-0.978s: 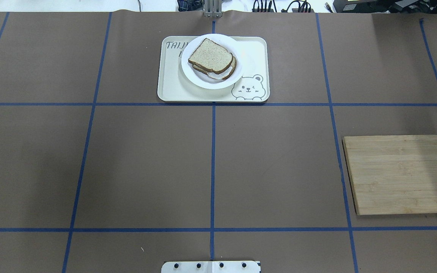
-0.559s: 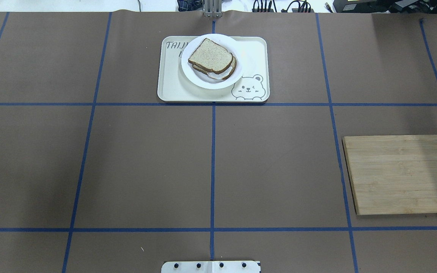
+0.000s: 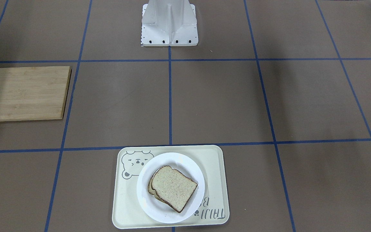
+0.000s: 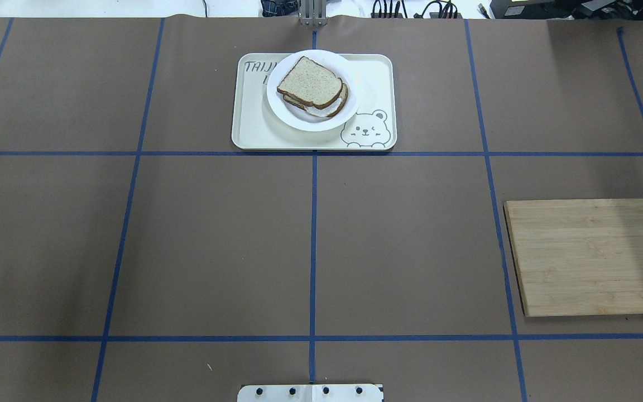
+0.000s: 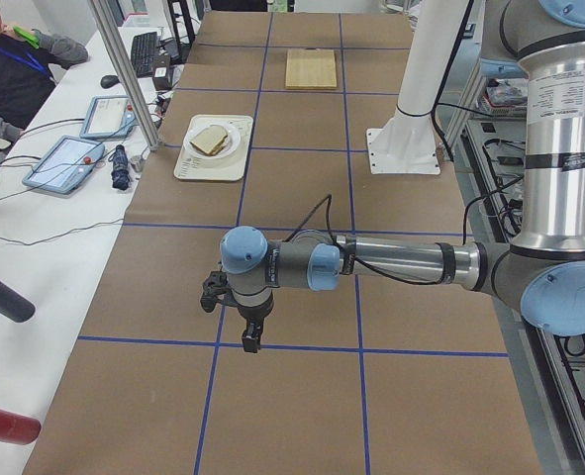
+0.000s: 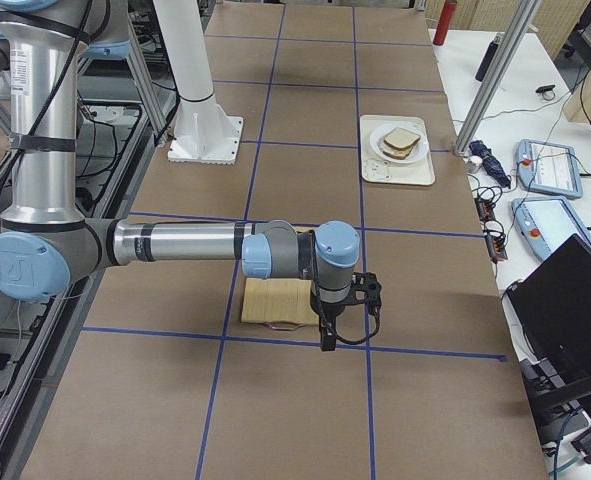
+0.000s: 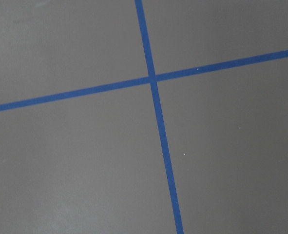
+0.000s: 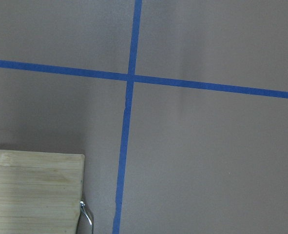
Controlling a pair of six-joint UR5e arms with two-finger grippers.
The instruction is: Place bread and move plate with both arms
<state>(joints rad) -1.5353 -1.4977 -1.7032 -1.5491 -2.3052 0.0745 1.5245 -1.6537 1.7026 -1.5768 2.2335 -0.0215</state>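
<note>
A plain bread slice (image 4: 310,81) lies on top of a second slice on the round white plate (image 4: 299,120). The plate stands on the cream bear-print tray (image 4: 254,131) at the table's far middle. They also show in the front view: bread (image 3: 173,188), plate (image 3: 147,199), tray (image 3: 121,206). My left gripper (image 5: 250,336) shows only in the exterior left view, hanging above the bare table far from the tray. My right gripper (image 6: 327,335) shows only in the exterior right view, next to the cutting board. I cannot tell whether either is open or shut.
A wooden cutting board (image 4: 589,257) lies on the robot's right side; its corner shows in the right wrist view (image 8: 31,190). The white base block (image 3: 169,22) stands at the near middle. An operator (image 5: 5,59) sits by tablets beyond the far edge.
</note>
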